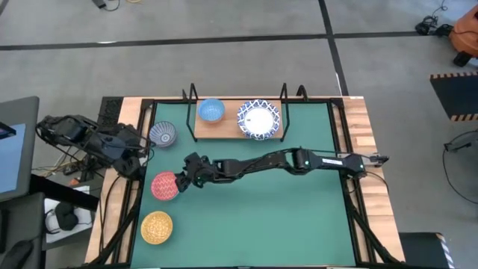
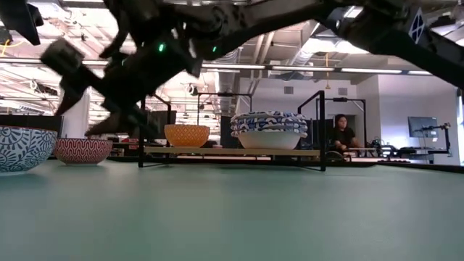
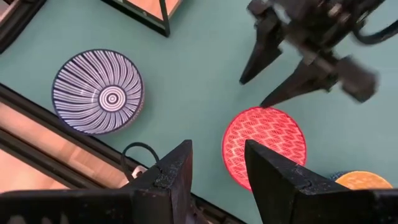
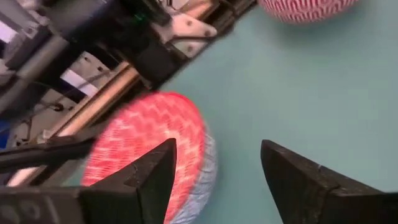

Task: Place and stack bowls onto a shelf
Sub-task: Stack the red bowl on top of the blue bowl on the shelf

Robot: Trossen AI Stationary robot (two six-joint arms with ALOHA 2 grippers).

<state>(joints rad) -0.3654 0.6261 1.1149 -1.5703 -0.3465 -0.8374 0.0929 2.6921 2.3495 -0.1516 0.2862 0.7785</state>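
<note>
The right gripper (image 1: pixel 181 181) reaches across the green mat (image 1: pixel 284 217) with its fingers spread wide and holding nothing, just beside the red bowl (image 1: pixel 164 186). On the shelf (image 1: pixel 231 131) sit a blue bowl (image 1: pixel 211 110) and a stack of white lattice-rimmed bowls (image 1: pixel 259 119). The left gripper (image 3: pixel 217 180) waits over the mat's left edge, fingers parted and empty, near the grey-blue patterned bowl (image 1: pixel 163 134), with the yellow bowl (image 1: pixel 157 226) nearer the front.

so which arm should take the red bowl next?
Right, probably. The right gripper is stretched across the mat, open, with its fingers just beside the red bowl. The left gripper is open too, but sits back at the table's left edge, above and short of that bowl.
</note>
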